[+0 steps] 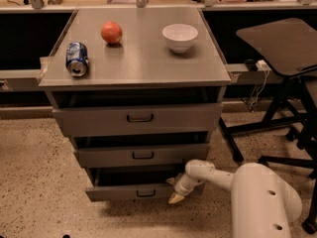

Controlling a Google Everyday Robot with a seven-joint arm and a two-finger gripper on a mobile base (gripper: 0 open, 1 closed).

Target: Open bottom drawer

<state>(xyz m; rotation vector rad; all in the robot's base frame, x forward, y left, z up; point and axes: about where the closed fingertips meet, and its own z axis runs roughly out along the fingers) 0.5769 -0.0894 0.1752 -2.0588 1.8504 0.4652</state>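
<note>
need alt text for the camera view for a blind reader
The robot's tool is at the right end of the bottom drawer of a grey cabinet; that drawer is pulled partly out. On top of the cabinet are a soda can on its side, a red apple and a white bowl.

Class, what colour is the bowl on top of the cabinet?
The bowl is white, clearest in the camera view. The gripper is at the bottom drawer's front edge.
</note>
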